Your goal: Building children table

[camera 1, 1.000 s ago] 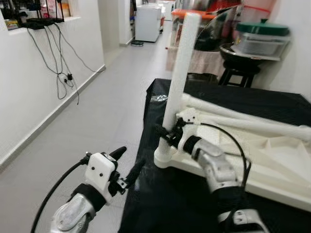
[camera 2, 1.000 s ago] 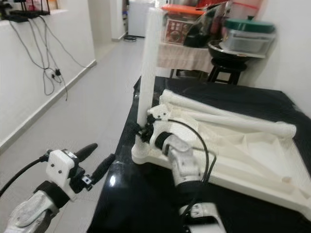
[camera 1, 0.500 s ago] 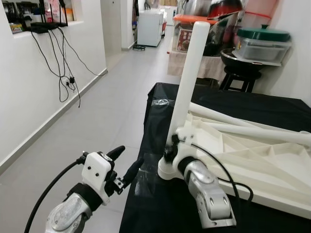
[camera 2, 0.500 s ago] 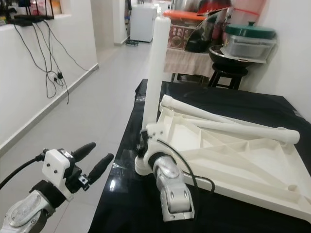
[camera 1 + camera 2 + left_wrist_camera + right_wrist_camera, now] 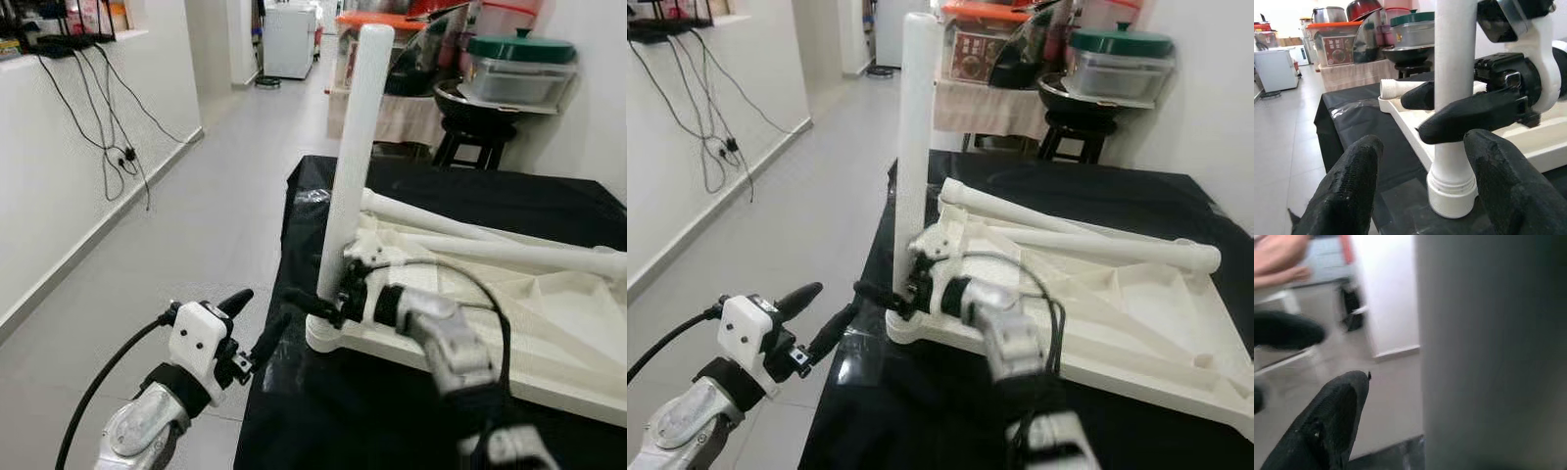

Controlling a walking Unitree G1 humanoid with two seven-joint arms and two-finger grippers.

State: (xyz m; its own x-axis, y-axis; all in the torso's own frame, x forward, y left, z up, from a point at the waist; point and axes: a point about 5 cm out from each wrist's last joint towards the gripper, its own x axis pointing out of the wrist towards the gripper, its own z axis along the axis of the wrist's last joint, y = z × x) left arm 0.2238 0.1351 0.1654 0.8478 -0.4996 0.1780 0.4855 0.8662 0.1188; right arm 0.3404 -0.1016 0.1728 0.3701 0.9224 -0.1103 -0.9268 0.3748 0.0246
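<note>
White table leg stands upright, long axis vertical, foot socketed in the corner of the upside-down tabletop on black cloth. Right gripper straddles its base, not clamped. Left gripper hangs open just beside.

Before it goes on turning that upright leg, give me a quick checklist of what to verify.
1. Right gripper fingers astride the upright leg near its base: ok.
2. Fingers actually clamping the leg: no.
3. Leg standing straight in its corner socket: ok.
4. Left gripper open and apart from the leg: ok.
5. Upturned tabletop lying flat on the black cloth: ok.
6. Spare legs lying within the tabletop: ok.
</note>
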